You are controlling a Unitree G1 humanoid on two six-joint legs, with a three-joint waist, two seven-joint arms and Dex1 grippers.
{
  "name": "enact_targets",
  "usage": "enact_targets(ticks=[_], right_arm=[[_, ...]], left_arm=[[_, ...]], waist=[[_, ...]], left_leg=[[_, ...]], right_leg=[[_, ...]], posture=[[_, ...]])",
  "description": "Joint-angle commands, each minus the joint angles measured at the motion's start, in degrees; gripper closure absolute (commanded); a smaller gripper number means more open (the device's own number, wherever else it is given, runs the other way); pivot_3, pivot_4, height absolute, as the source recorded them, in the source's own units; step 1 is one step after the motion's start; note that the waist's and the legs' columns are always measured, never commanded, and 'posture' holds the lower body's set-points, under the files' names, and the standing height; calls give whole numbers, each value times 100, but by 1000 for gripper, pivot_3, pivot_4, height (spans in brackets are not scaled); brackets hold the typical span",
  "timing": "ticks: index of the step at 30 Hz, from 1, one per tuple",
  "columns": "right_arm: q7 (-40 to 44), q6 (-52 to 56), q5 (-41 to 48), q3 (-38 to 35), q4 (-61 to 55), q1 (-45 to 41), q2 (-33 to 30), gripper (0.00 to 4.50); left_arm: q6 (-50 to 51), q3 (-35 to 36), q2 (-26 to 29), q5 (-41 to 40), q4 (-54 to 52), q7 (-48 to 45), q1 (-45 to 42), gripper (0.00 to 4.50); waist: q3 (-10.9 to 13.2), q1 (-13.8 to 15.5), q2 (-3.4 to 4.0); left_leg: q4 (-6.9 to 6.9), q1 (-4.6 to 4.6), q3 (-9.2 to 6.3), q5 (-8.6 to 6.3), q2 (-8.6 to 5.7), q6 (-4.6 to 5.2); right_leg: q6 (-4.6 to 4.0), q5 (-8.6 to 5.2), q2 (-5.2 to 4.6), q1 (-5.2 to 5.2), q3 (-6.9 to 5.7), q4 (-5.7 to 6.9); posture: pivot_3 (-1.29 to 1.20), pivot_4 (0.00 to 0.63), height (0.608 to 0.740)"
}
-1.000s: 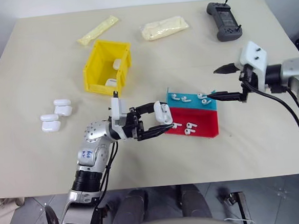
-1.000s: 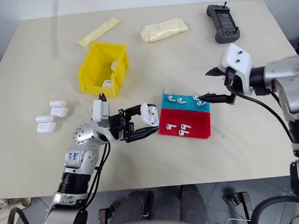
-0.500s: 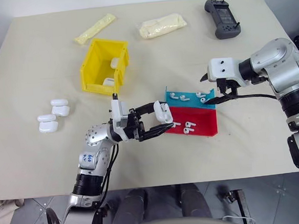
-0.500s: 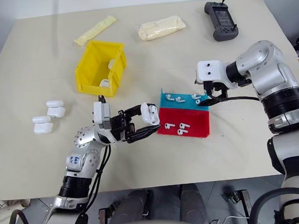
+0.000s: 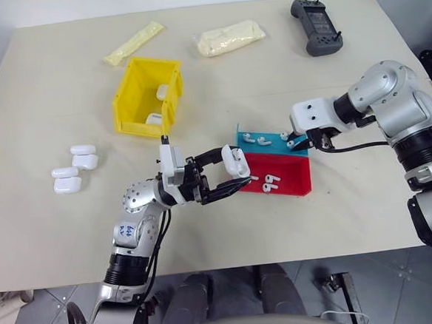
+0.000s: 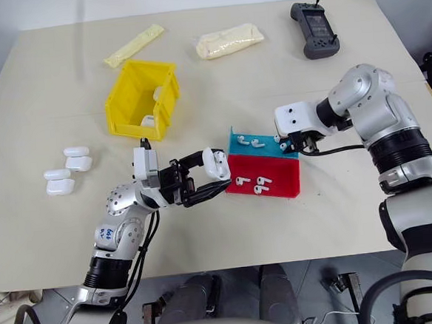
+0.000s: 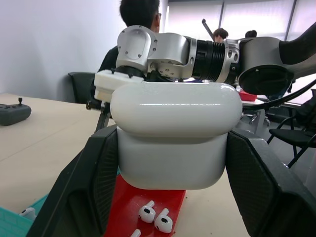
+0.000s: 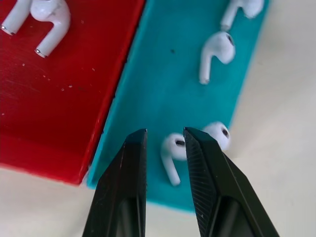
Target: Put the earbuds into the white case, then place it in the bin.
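My left gripper (image 5: 235, 173) is shut on the white case (image 5: 235, 162), held closed just left of the red-and-blue tray (image 5: 295, 180); the case (image 7: 175, 133) sits between both pads. Earbuds lie on the tray's blue half (image 5: 256, 138) and its red half (image 5: 271, 180). My right gripper (image 8: 163, 132) points down over the blue half, its fingers a narrow gap apart. One earbud (image 8: 170, 153) lies on the tray in that gap, beside one finger and apart from the other. The yellow bin (image 5: 126, 101) stands at the back left with two white cases inside.
Two more white cases (image 5: 72, 168) lie at the left of the table. Two cream packets (image 5: 229, 37) and a black controller (image 5: 316, 27) rest along the far edge. People sit in the background of the left wrist view.
My right gripper came down and left onto the tray's blue half, turned to point downward, and its fingers closed from wide open to a narrow gap. The left gripper kept still.
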Motion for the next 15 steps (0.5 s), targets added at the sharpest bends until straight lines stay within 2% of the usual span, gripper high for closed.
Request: enact_targets(ticks=[1, 15], right_arm=[[79, -111, -169, 36, 84, -240, 74, 3322], [141, -584, -805, 325, 536, -556, 106, 3322]], left_arm=[[-105, 21, -32, -62, -152, 16, -35, 1688], [-150, 40, -71, -67, -144, 61, -34, 1688]], waist=[[0, -2, 0], [0, -12, 1]], left_leg=[[0, 0, 0, 0, 0, 0], [1, 0, -1, 0, -1, 0]], right_leg=[[0, 0, 0, 0, 0, 0], [-1, 0, 0, 0, 0, 4]], posture=[[0, 150, 740], [0, 150, 740]])
